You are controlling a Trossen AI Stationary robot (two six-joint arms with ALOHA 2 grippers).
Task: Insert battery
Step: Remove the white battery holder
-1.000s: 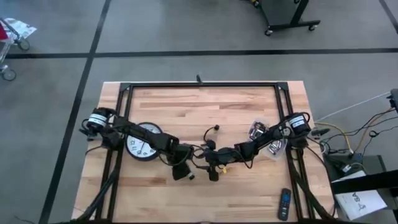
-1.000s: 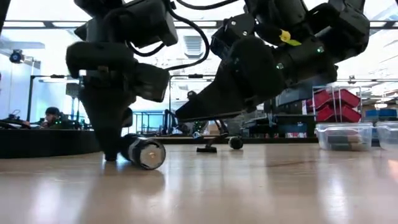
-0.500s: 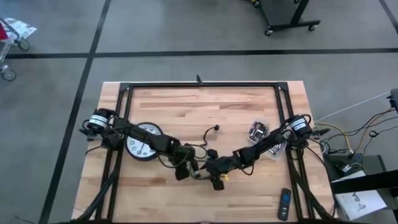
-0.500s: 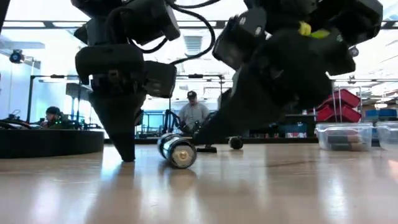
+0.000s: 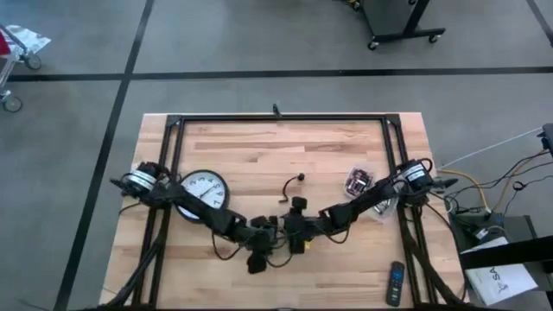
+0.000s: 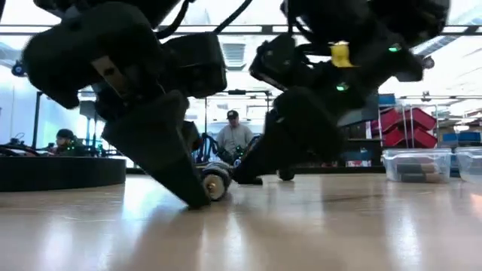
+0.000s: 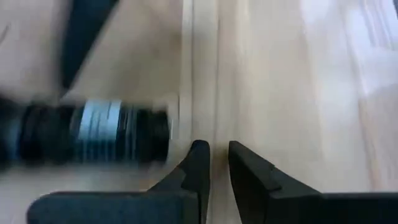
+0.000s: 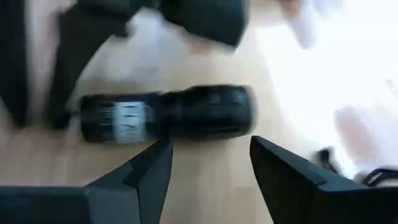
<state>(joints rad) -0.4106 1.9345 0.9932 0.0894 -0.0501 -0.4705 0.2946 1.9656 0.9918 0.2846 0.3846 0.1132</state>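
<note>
Crowding together low in the middle of the high view, both grippers have drawn closer than they were a second ago: the left gripper (image 5: 270, 244) has slid rightward and lower, its arm now slanting down more steeply so that it covers the lower left of the clock (image 5: 201, 192) face, where earlier the arm covered a higher part of it. The left gripper's fingers (image 7: 194, 167) stand nearly together with only a thin slit between them, gripping nothing, their tips down on the wooden table (image 5: 259, 155). The right gripper (image 5: 292, 235) sits just right of it, its fingers (image 8: 149, 171) spread wide and empty, with the flashlight (image 8: 168, 116) lying crosswise just ahead of them. In the low view the flashlight (image 6: 214, 181) lies on its side on the wood between the two grippers, its round end toward the camera; it has rolled from left of centre a second ago to the middle of that frame now. Counting what is there: two arms, one flashlight, one clock at the left of the high view, two clear plastic containers (image 5: 360, 186) at centre right, one small black cabled piece (image 5: 297, 179) above the grippers, and one remote control (image 5: 394, 283) at the lower right. Two people (image 6: 233, 137) show in the room behind the table in the low view.
</note>
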